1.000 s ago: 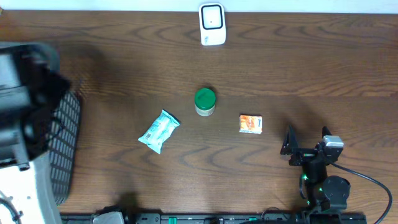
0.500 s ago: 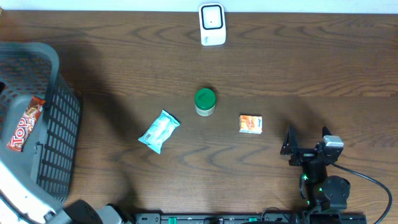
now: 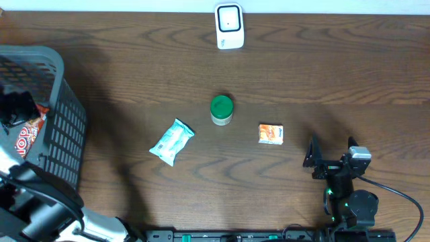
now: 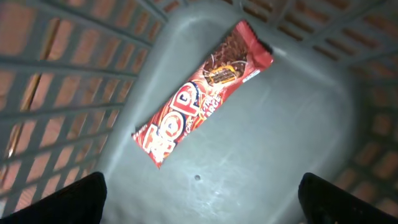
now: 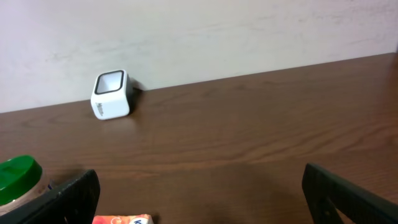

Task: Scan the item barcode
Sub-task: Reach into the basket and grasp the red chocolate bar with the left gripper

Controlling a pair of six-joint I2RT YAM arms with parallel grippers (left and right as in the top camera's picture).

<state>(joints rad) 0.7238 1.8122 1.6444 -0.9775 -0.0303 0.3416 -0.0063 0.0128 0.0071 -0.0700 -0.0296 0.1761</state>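
Observation:
A red snack bar [image 4: 199,93] lies flat on the grey floor of the basket [image 4: 298,137], and my left gripper [image 4: 199,199] hangs open above it with nothing between its fingers. From overhead the bar [image 3: 27,138] shows inside the basket [image 3: 67,128] at the far left. The white barcode scanner [image 3: 229,27] stands at the back edge of the table. A light blue packet [image 3: 171,141], a green-lidded jar [image 3: 221,109] and a small orange packet [image 3: 271,134] lie mid-table. My right gripper [image 3: 331,149] rests open near the front right, just right of the orange packet.
The dark mesh walls of the basket [image 4: 74,68] surround the left gripper. My left arm [image 3: 40,202] crosses the front left corner. In the right wrist view the scanner [image 5: 111,94] stands by the back wall, with the jar [image 5: 17,177] at the left edge.
The left arm, which covered the basket a second ago, has shifted toward the front left, and the red bar now shows lying inside. The right arm has not moved.

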